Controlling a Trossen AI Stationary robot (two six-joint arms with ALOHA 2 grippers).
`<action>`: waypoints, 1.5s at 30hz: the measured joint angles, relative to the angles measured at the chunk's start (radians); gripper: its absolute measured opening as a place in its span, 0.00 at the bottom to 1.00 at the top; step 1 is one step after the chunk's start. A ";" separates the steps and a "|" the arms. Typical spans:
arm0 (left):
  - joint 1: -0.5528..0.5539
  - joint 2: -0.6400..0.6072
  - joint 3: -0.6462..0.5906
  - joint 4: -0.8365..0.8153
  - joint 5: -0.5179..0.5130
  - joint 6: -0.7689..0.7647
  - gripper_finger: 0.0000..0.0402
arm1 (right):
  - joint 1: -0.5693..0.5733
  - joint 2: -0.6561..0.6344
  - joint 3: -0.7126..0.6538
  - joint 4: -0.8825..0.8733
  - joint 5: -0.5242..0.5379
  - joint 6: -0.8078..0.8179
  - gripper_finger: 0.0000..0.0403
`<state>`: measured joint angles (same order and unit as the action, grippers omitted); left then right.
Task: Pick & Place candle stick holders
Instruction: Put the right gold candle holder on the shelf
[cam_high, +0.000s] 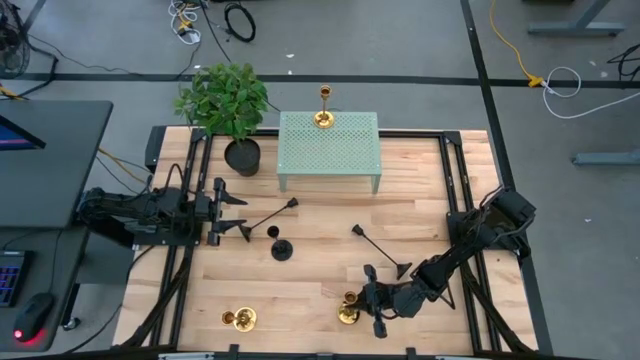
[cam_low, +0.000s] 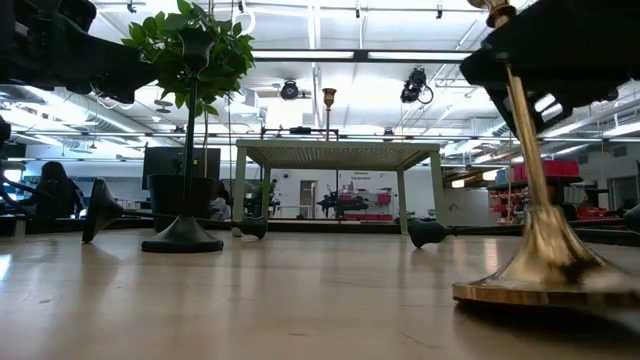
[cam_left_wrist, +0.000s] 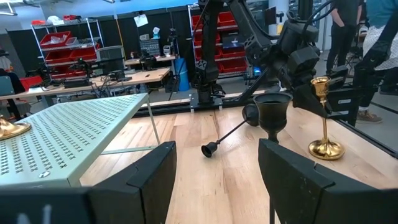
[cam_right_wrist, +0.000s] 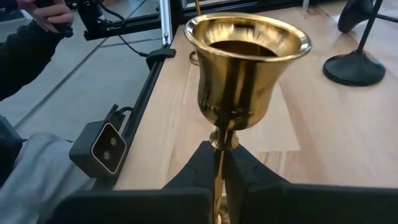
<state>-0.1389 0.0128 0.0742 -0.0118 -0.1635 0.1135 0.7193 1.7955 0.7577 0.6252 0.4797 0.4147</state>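
A shiny gold candle stick holder with round base and slim stem (cam_right_wrist: 239, 68) stands upright near the table's six-o'clock edge, its stem pinched by the right gripper (cam_high: 372, 300). At nine o'clock the left gripper (cam_high: 228, 210) waits, fingers (cam_left_wrist: 149, 177) spread, beside a tipped matte black holder (cam_high: 270, 216).

On the worktop (cam_high: 320, 280) I counted six candle stick holders: three gold ones (cam_high: 323, 118) (cam_high: 240, 318) (cam_high: 348, 312) and three black ones (cam_high: 270, 217) (cam_high: 281, 249) (cam_high: 380, 250). There was one green perforated stand (cam_high: 330, 150) and one potted plant (cam_high: 230, 110). Two robot arms worked there, each with one claw (cam_high: 222, 210) (cam_high: 372, 300).
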 joint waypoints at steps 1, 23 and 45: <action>0.000 0.000 0.000 0.000 0.000 0.000 0.56 | -0.002 -0.012 0.000 -0.008 0.000 -0.008 0.01; 0.000 0.000 0.000 0.002 0.000 -0.026 0.56 | -0.134 -0.269 0.000 -0.126 -0.041 -0.162 0.00; 0.000 0.000 0.000 0.002 0.000 -0.051 0.56 | -0.404 -0.571 0.001 -0.395 -0.027 -0.231 0.00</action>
<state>-0.1388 0.0128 0.0742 -0.0097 -0.1635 0.0624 0.3158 1.2242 0.7582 0.2303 0.4531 0.1839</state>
